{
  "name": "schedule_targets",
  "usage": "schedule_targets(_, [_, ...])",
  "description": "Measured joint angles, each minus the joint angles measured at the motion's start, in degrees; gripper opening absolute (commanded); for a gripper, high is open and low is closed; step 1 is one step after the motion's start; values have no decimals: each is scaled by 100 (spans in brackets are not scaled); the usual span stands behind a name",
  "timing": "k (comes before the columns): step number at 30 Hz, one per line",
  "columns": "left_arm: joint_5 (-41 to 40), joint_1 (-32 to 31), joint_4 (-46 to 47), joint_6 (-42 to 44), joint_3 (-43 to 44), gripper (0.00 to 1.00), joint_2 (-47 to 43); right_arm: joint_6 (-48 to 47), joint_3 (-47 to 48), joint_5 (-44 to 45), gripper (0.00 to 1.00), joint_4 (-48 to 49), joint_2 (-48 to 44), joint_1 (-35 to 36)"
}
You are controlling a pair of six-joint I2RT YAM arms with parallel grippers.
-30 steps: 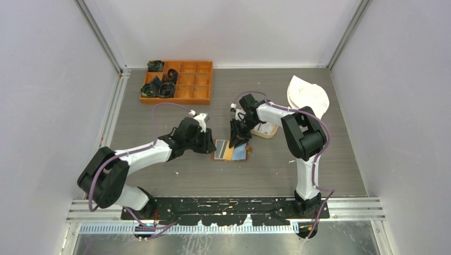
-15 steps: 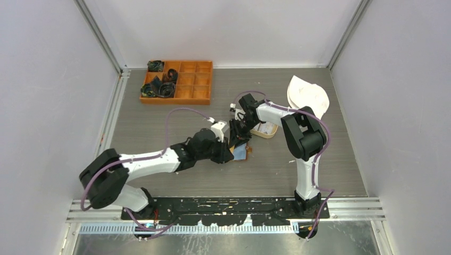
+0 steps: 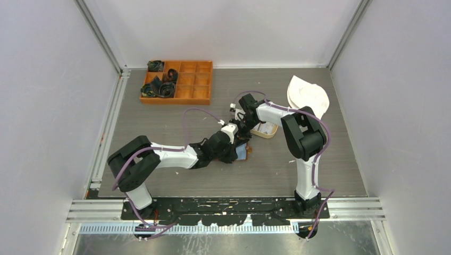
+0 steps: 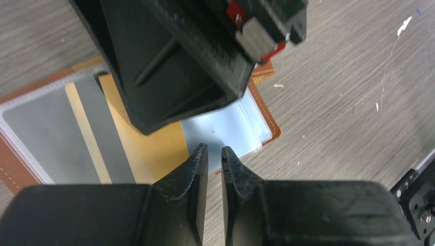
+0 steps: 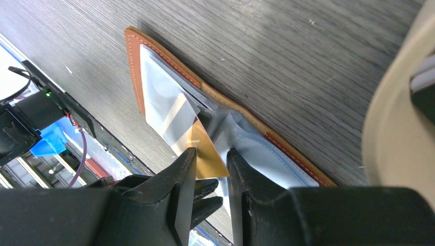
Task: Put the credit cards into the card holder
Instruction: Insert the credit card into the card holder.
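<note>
- The card holder here is a small brown leather folding wallet (image 5: pixel 132 66) with orange stitching. It lies opened flat around the middle of the grey wood-grain table (image 3: pixel 319 170), clear plastic sleeves facing up.
- In the wallet's middle sits one of the credit cards, a thin gold-yellow plastic card (image 4: pixel 154 151) with a grey band along it. One corner pokes out from under a clear sleeve that curls upward. Any print on it is covered or too blurry to read, sorry.
- On one side of the gold card there's a greyish clear sleeve (image 4: pixel 36 123). On the other side a light-blue clear sleeve (image 4: pixel 231 123) reaches the wallet's edge.
- Right gripper (image 5: pixel 209 156) is right over the wallet, fingers a little apart, with the gold corner showing in the gap. Pinching or only pressing? I can't tell.
- Left gripper (image 4: pixel 211 151) comes in low from the wallet's near-left side, tips over the spot where gold card meets blue sleeve. Its fingers are drawn almost together, leaving only a thin slit. I can't tell whether a sleeve edge is caught in there.
- Both grippers are just beside each other above the wallet.
- Just beyond the wallet on the right is an oval tan wooden-rimmed tray (image 3: pixel 264 135) with pale flat things inside, too cut off to name.
- Well off to the wallet's far left is an orange compartment box (image 3: pixel 181 99), with dark coiled bits (image 3: pixel 159 85) in its left cells.
- Off to the wallet's far right lies a stack of white fan-shaped sheets (image 3: pixel 307 94).
</note>
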Motion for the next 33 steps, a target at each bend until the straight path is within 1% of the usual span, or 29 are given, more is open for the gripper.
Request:
schedule_targets(7, [-529,0,247,55,105,20,177,-11,11,0,39,-4,0,0])
schedule_targets(14, [-1084,-42,474,31,-87,20,177,-35,61,11,41,-52,0,0])
schedule_targets(22, [-1237,-48,640,72,-190,20,149,-210,114,168,43,-138,-81,-44])
schedule_targets(27, [-1169,-37,699,216,-461,21,-221,-363,114,339,43,-245,-308,-105])
schedule_targets(33, [-955,-37,758,437,-822,25,-1126,-490,109,343,42,-254,-608,-129])
